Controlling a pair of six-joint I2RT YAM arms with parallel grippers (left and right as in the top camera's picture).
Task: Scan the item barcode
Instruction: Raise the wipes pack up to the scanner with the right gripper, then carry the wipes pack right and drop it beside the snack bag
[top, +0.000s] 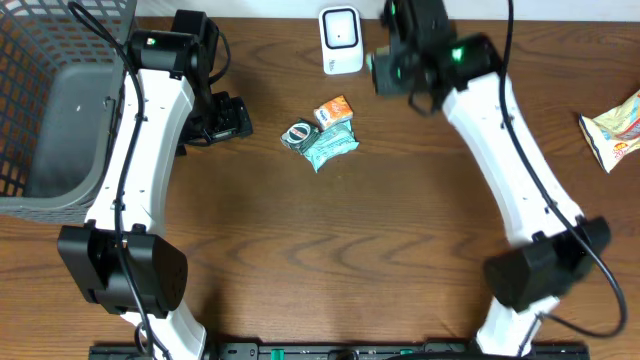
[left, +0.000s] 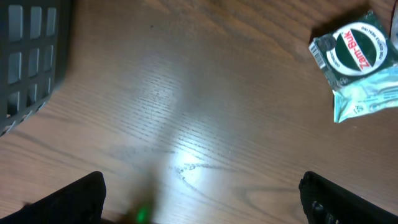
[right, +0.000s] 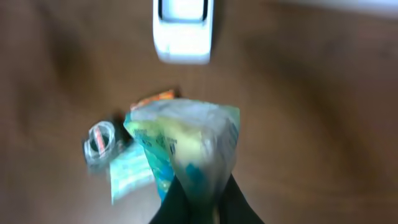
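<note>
Overhead: my left end effector (top: 228, 120) hovers at about 10 o'clock, well above the tabletop (top: 330, 250), just beside the grey basket (top: 60, 110) that fills the 9 o'clock edge. My right end effector (top: 392, 68) is up at 12 o'clock, right beside the white scanner (top: 341, 40). Whatever it grips is hidden under my wrist from here. Near the centre lie an orange packet (top: 333, 110), a teal sachet (top: 332, 146) and a square Zam-Buk box (top: 298, 133), all touching. A crinkled snack bag (top: 615, 130) lies apart at 3 o'clock.

Left wrist: my fingers (left: 68, 199) stand spread as wide as they go, one at 7 o'clock and one at 5 o'clock, with only bare wood between them. The box and sachet show at 2 o'clock, the basket wall at 10 o'clock.

Right wrist (blurred, so the print is unreadable): my fingers are pinched fully together on the lower edge of a translucent teal-and-yellow pouch (right: 186, 146), the item for scanning. It stands up from the grip at the centre, lifted off the wood. The scanner is at 12 o'clock, facing the pouch but apart from it. The loose items lie at 8 o'clock.
</note>
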